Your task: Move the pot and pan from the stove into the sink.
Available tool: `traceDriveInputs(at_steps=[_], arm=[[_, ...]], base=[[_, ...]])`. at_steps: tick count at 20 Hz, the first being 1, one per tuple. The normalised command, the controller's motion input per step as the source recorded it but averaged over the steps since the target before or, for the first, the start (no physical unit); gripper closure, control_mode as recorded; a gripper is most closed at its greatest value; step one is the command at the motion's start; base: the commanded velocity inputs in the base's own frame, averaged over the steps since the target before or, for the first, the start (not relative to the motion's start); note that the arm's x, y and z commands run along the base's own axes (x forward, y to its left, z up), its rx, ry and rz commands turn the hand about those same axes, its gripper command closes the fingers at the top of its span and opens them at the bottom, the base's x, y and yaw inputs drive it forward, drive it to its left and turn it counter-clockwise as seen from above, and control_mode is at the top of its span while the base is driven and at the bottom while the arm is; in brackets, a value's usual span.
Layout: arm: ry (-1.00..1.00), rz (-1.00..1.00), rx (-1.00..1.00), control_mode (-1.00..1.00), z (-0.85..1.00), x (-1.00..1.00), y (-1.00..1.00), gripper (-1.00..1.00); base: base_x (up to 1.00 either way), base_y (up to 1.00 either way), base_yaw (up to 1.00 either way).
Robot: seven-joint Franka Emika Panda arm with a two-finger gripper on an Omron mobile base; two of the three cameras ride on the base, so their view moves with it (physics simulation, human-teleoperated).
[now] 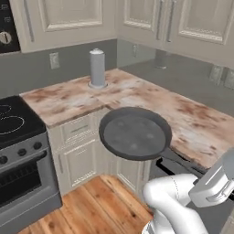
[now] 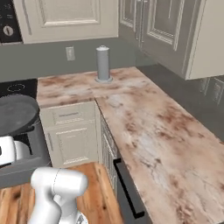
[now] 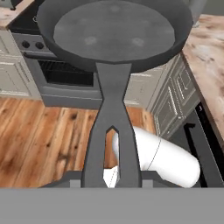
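Observation:
The pan point(image 1: 135, 133), shallow, round and dark grey, hangs in the air over the wooden floor in front of the corner cabinets. Its long handle point(image 3: 111, 131) runs back to my gripper point(image 3: 111, 180), which is shut on the handle's end. In the right base view the pan point(image 2: 16, 113) shows at the left edge. The stove point(image 1: 16, 119) stands off to the left, its black cooktop bare where it shows; its knobs and oven door point(image 3: 59, 70) lie beyond the pan. The pot and the sink are out of view.
An L-shaped marbled counter point(image 1: 192, 119) wraps the corner, with a grey upright cylinder point(image 1: 97, 68) on it near the wall. Cream lower cabinets point(image 1: 80, 155) and a dark dishwasher front point(image 2: 127, 188) sit below. Wooden floor point(image 1: 100, 205) lies under the pan.

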Motion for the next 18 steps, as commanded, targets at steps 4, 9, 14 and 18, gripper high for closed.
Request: traceDriveInputs(at_steps=[4,9,14,18], arm=[[0.0,0.0,0.0,1.0,0.0,0.0,0.0,1.0],[0.0,0.0,0.0,1.0,0.0,0.0,0.0,1.0],[0.0,0.0,0.0,1.0,0.0,0.0,0.0,1.0],[0.0,0.0,0.0,1.0,0.0,0.0,0.0,1.0]], base=[[0.0,-0.42,-0.38],[-0.03,-0.43,-0.37],[-0.2,-0.42,-0.33],[-0.2,-0.38,-0.34]])
